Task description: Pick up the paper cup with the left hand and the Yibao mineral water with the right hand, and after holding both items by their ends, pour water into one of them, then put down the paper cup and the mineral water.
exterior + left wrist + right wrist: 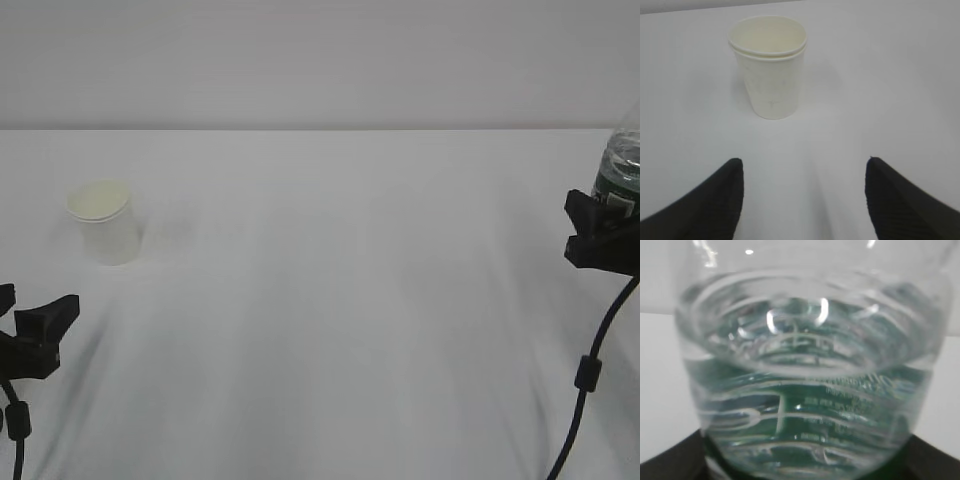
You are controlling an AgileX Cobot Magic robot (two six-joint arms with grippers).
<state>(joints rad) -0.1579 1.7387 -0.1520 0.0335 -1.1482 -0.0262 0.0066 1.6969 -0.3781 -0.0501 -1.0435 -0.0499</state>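
Mostly bare white table (350, 300) under a pale wall (320, 60); the paper cup (104, 221) stands ahead of the left gripper (802, 200), jaws apart; the frame edge cuts off the Yibao mineral water (620, 170), clamped in the right gripper (600, 235).

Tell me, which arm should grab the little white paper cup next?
The left gripper: the small white paper cup stands straight ahead of its open jaws, while the right gripper sits around the clear plastic bottle.

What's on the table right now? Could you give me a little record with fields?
surface: white table
paper cup: paper cup upright on the table, left side, not held
bottle: Yibao mineral water at the right edge, partly full, between the right gripper's fingers
left gripper: left gripper open, short of the cup, holding nothing
right gripper: right gripper closed on the bottle
water in cup: cannot tell
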